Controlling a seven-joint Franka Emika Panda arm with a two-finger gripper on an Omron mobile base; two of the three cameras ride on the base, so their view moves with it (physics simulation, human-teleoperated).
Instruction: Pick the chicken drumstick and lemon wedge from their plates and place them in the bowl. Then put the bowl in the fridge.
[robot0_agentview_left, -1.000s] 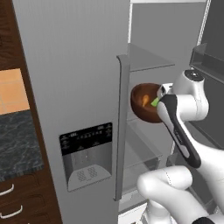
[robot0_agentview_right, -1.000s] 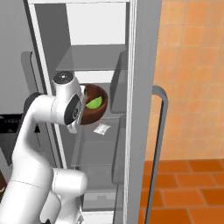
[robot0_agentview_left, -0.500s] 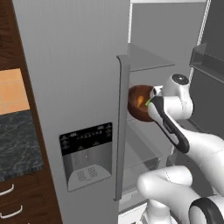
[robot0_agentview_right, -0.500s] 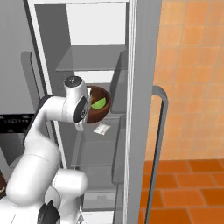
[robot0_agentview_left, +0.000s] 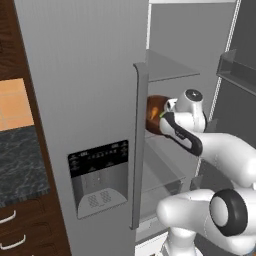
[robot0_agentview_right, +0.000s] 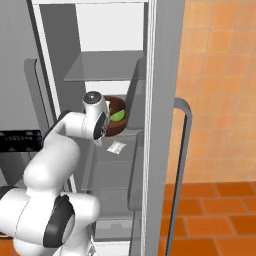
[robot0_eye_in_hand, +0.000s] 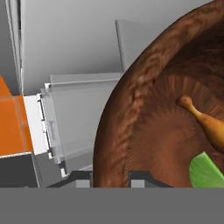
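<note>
The dark-brown wooden bowl is held up inside the open fridge, under a glass shelf. My gripper is shut on the bowl's thick rim, one fingertip on each side of it. The chicken drumstick lies in the bowl with its pale bone end toward the middle. Beside it lies the lemon wedge. From the right base the bowl shows just past my gripper, with the lemon wedge green inside it. In the left base view the bowl sits behind my gripper. The plates are out of view.
The fridge's closed left door carries a black dispenser panel and a long handle. The open right door stands close on my right. A glass shelf is above the bowl, and a white packet lies on the shelf below.
The arm has stretched forward and carried the bowl a little deeper into the fridge compartment. The grip on the rim is unchanged.
</note>
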